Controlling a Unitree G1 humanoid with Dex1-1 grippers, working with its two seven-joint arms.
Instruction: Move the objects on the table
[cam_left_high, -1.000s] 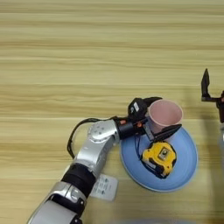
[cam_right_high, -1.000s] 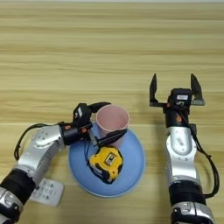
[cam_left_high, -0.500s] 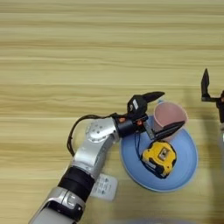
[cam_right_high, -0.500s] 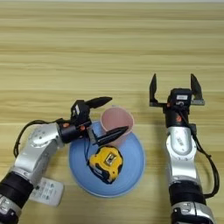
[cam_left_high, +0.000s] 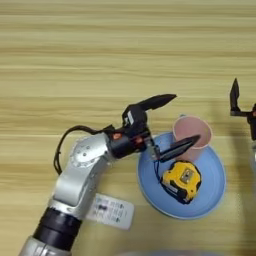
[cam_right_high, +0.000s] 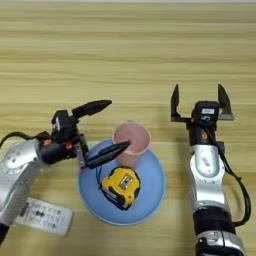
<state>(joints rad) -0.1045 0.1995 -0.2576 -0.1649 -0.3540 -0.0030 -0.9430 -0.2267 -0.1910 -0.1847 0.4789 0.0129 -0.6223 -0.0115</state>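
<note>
— Starting nearest the robot: what is lying by the left arm?

— The white remote control (cam_right_high: 44, 216) is lying flat on the table (cam_left_high: 100, 60), behind the left pincer (cam_right_high: 109, 127) and tucked beside the forearm, its long axis slanting across the grain. Nothing is touching it.

— And the pincer itself?

— Its two black fingers are standing wide apart, holding nothing. One finger is reaching over the light-blue plate (cam_left_high: 212, 197) with its tip above the mouth of the pink paper cup (cam_left_high: 192, 135); the other is pointing away above the bare wood, clear of the cup. I cannot tell whether the lower tip is touching the cup.

— So where is the cup lying from the pincer?

— Just below the lower fingertip, standing upright on the far part of the plate. The yellow-black tape measure (cam_right_high: 120, 186) is sitting on the plate too, just beside the cup on the near side, under the lower finger.

— Which arm is nearer?

— The left, clearly. The right pincer (cam_right_high: 197, 102) is hanging farther right, well apart from the plate, fingers spread and pointing away, idle.

— Anything in the way?

— In my judgement the tape measure is well below the lower finger, clear of it.
</note>
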